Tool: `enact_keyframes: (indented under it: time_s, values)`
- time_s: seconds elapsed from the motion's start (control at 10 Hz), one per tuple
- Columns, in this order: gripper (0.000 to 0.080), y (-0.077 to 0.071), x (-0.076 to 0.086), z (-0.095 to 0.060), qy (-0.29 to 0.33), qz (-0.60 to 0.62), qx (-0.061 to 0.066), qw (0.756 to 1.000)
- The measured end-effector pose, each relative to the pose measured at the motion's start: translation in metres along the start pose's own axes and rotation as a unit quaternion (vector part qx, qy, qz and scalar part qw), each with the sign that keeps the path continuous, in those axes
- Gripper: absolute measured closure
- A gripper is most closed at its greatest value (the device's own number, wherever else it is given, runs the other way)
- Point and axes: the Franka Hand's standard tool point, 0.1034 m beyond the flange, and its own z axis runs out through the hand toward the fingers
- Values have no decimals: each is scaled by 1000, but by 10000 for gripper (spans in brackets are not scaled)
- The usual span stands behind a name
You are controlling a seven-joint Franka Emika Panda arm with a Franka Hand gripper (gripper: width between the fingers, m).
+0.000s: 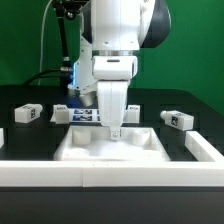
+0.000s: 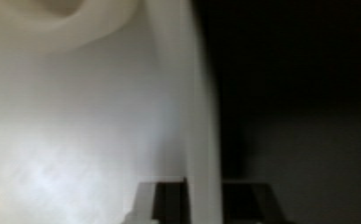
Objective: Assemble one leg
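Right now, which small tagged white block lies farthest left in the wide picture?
The outer block at the exterior view's far left; a second block lies between it and the gripper, a third block on the exterior view's right.

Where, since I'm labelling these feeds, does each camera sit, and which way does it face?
Exterior view: off the arm, facing it across the table, slightly downward; shows arm and gripper low over the panel.
Wrist view: on the wrist, close against a blurred white surface; fingertips dark at the bottom edge.
Shared: probably the panel's white surface; blur leaves it unsure.
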Motion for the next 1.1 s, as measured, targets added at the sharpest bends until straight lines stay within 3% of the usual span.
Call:
enact_keyframes:
  time_s: [0.7, 1.1]
  values:
    - [739, 0, 0, 0, 0, 0, 0, 1000]
    - [739, -5, 22, 1, -4, -55, 0, 998]
